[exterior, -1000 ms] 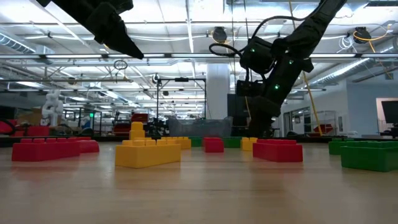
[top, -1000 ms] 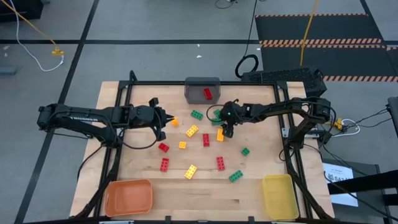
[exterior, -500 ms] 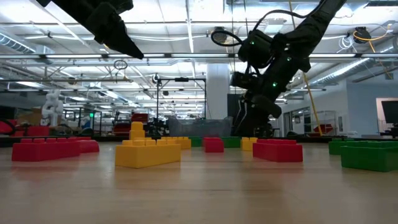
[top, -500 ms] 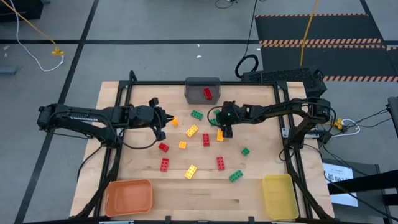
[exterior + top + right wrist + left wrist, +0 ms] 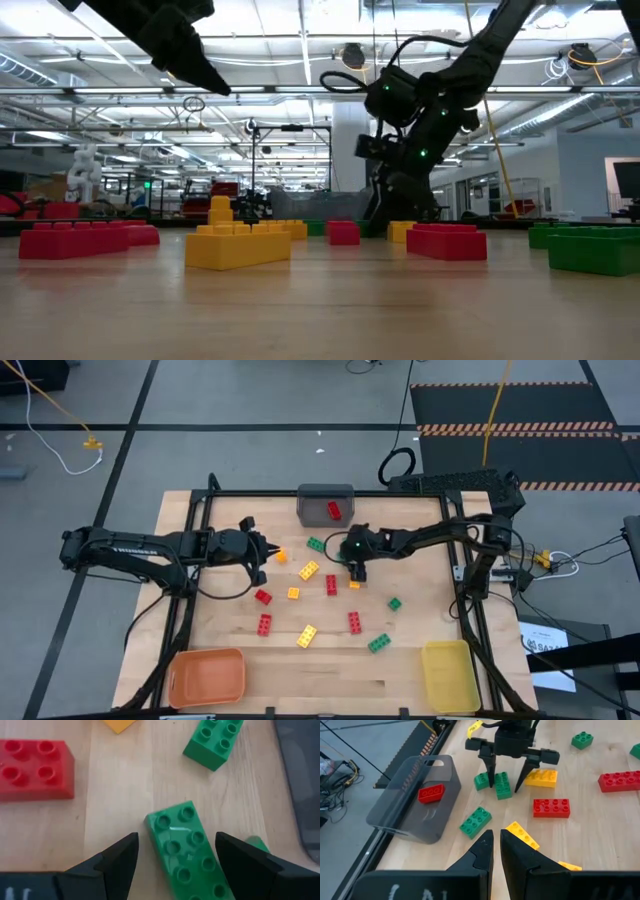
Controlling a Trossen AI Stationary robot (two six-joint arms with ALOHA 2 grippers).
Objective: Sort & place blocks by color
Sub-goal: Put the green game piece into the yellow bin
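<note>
Red, yellow, orange and green blocks lie scattered on the wooden table (image 5: pixel 230 650). My right gripper (image 5: pixel 175 862) is open and low over a long green block (image 5: pixel 187 850) that lies flat on the table. One finger stands on each long side of that block (image 5: pixel 502 785), with a gap showing on at least one side. My left gripper (image 5: pixel 496 851) is shut and empty. It hovers above the table's left half (image 5: pixel 262 558), pointing toward the right arm. A red block (image 5: pixel 334 510) lies in the grey bin (image 5: pixel 312 497) at the far edge.
Close to the green block lie another green block (image 5: pixel 214 740), a red one (image 5: pixel 35 767) and an orange one (image 5: pixel 541 777). An orange bin (image 5: pixel 207 675) stands at the near left corner and a yellow bin (image 5: pixel 448 675) at the near right.
My right gripper has moved toward the table's left edge and sunk lower. Its wrist has rolled, and it now stands over the long green block. The blocks have not moved.
</note>
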